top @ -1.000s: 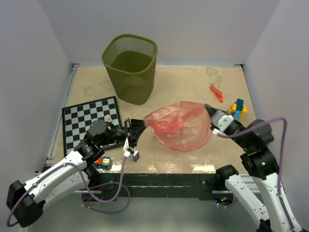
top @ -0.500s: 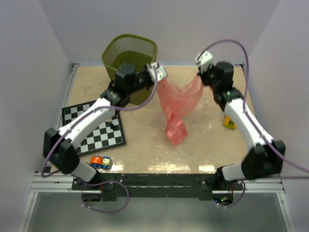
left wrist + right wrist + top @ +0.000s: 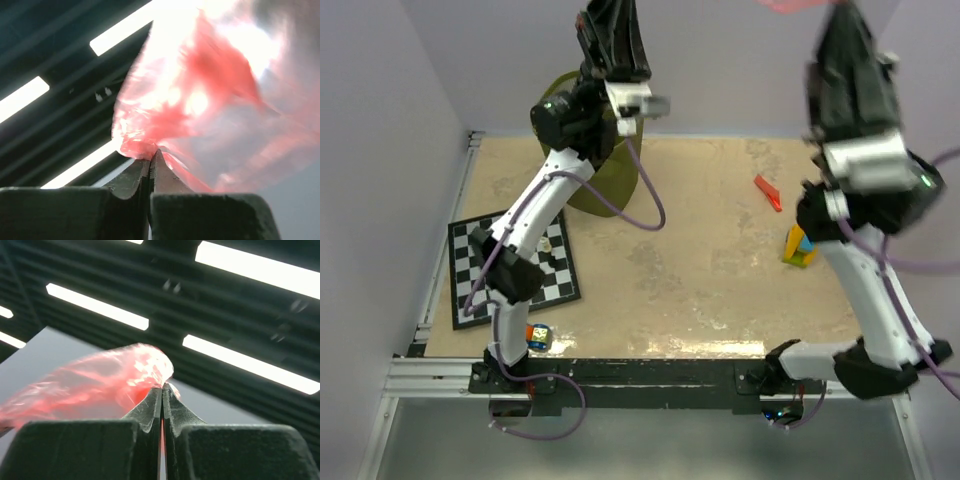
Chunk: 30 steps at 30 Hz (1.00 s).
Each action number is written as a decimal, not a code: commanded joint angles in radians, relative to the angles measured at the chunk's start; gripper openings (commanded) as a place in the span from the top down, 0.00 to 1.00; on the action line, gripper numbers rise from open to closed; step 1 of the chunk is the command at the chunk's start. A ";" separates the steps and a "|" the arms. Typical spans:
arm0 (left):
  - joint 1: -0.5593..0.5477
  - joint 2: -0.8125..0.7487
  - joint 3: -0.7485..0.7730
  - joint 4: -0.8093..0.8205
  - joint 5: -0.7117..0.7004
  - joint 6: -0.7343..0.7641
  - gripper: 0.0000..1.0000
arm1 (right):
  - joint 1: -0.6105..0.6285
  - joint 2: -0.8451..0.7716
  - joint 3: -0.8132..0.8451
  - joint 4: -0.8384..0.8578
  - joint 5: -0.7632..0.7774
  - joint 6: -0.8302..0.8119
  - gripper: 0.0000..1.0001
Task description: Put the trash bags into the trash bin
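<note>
A translucent red-pink trash bag (image 3: pixel 200 100) hangs in the air, stretched between both raised arms. My left gripper (image 3: pixel 150 154) is shut on one bunched edge of it. My right gripper (image 3: pixel 162 386) is shut on another edge of the bag (image 3: pixel 100 385). In the top view only a pink scrap of the bag (image 3: pixel 790 4) shows at the upper border, and both arms reach up out of that view. The olive-green mesh trash bin (image 3: pixel 603 192) stands at the back left, mostly hidden behind the left arm. A second trash bag, a small flat red strip (image 3: pixel 768 192), lies on the table at the back right.
A chessboard (image 3: pixel 510 265) with a small piece on it lies at the left. Yellow and blue toy blocks (image 3: pixel 800 247) sit at the right, below the red strip. A small colourful block (image 3: pixel 535 335) rests near the left arm's base. Both wrist views look up at ceiling lights.
Both arms have swung up higher above the table, lifting the big bag until it is almost wholly above the top view. Both grips stayed shut.
</note>
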<state>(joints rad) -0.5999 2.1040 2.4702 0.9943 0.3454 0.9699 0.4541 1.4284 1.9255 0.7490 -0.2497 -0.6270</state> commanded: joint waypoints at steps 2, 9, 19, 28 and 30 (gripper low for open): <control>-0.064 -0.275 -0.703 0.407 0.167 0.277 1.00 | 0.028 -0.156 -0.589 0.207 0.007 -0.354 1.00; 0.073 -0.722 -2.246 0.902 0.780 0.251 1.00 | 0.027 -0.481 -0.978 -1.267 -0.248 -0.599 1.00; -0.003 -1.478 -2.024 -0.763 0.433 0.035 1.00 | 0.037 -0.792 -0.909 -1.004 -0.027 0.059 1.00; 0.006 -1.100 -1.512 -1.081 -0.233 -0.699 1.00 | 0.028 -0.453 -0.806 -0.879 0.325 0.314 1.00; 0.043 -1.014 -1.400 -1.157 -0.185 -0.773 1.00 | 0.021 -0.372 -0.777 -0.899 0.358 0.377 1.00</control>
<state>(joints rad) -0.5987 0.9810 0.8558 0.0982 0.3164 0.5251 0.4858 1.0050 1.1046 -0.1631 -0.0475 -0.4259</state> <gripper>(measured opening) 0.010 0.006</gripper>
